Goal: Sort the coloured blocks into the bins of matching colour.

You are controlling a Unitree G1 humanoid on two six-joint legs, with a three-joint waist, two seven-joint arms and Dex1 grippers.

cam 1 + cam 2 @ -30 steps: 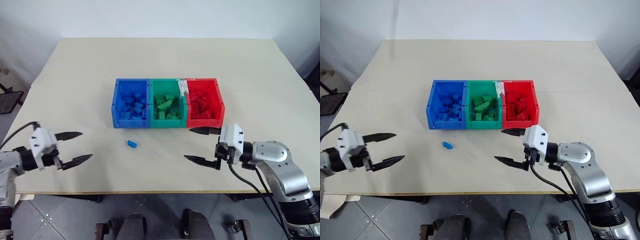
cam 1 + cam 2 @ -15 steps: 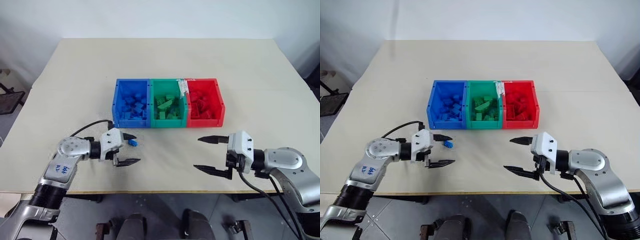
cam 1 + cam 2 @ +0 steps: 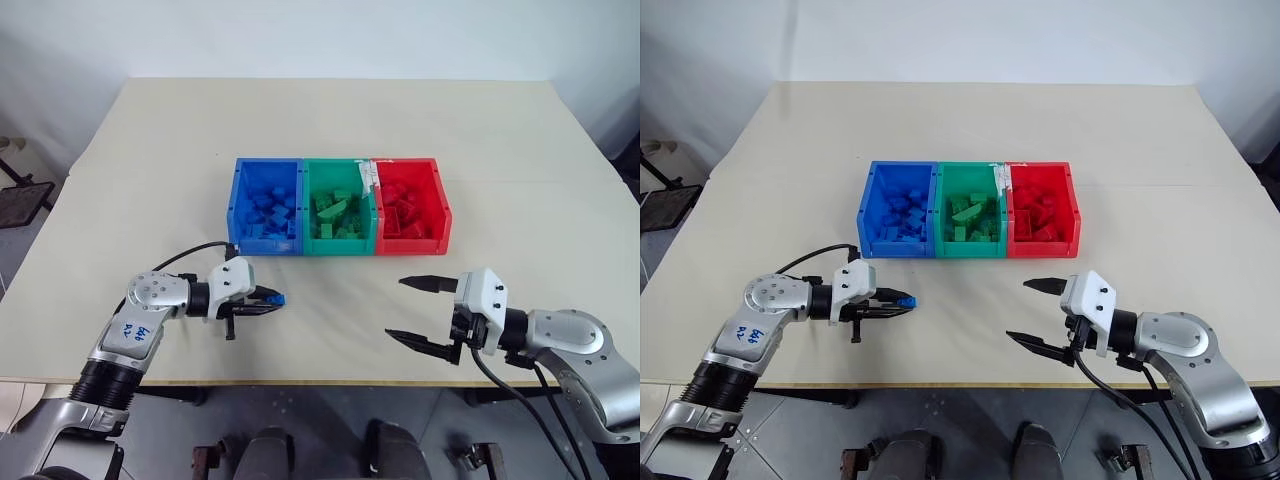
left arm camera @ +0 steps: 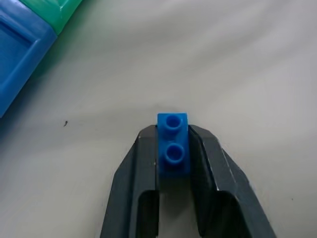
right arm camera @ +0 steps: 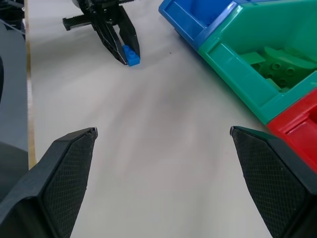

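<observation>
A small blue studded block (image 4: 173, 147) sits pinched between the two black fingers of my left gripper (image 3: 274, 303), which is shut on it low over the table, in front of the blue bin (image 3: 237, 210). The same block (image 5: 131, 55) shows in the right wrist view. The green bin (image 3: 307, 205) and red bin (image 3: 440, 205) join the blue one in a row; each holds several blocks of its own colour. My right gripper (image 3: 418, 312) stands open over bare table in front of the red bin, nothing between its fingers.
The beige table (image 3: 330, 130) stretches wide behind and beside the bins. Its front edge (image 3: 330, 383) runs just below both grippers. A black cable (image 3: 185, 257) loops above my left arm.
My left gripper swung in from the far left to the blue block and has shut on it. The right gripper stayed open and drew back a little.
</observation>
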